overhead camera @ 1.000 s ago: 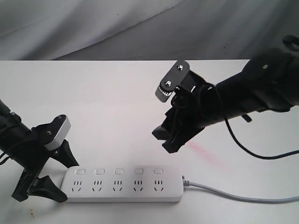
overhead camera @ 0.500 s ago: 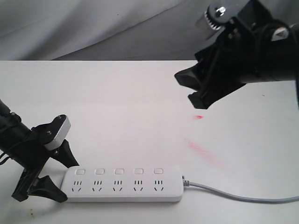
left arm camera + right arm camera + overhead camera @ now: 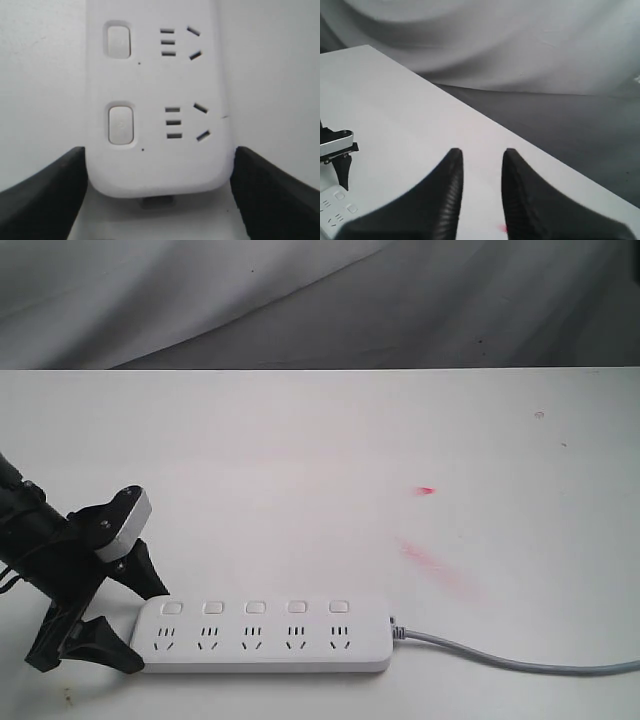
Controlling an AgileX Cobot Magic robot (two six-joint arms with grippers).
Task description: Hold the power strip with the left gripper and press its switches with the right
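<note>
1. Two black fingers (image 3: pixel 45 195) of the left claw (image 3: pixel 146 628) sit nearest. They press against both long edges of the strip (image 3: pixel 265 635) at the end away from its cord. We read that as a clamp on the strip, which lies flat near the front of the table (image 3: pixel 300 440).
2. We judge the strip light, stiff and smooth, so a press would likely skid it if unheld. Those narrow edges look the right place to hold, since they leave every button bare.
3. Five switches (image 3: pixel 255 608) run in a row along the strip's far side, one per socket set, all uncovered. Each is small, so we expect a straight downward touch with one fingertip to serve best.
4. The grey cord (image 3: pixel 500 658) exits the other end and trails off right. It looks springy and might tug the strip.
5. Farther back, red smears (image 3: pixel 430 562) mark the table; they are flat and no obstacle.
6. The right claw (image 3: pixel 481 152) shows only in its own camera. Its fingers are slightly parted and grip nothing, and it is raised off the table, well apart from the strip.
7. Beyond hangs grey cloth (image 3: pixel 300 300).
</note>
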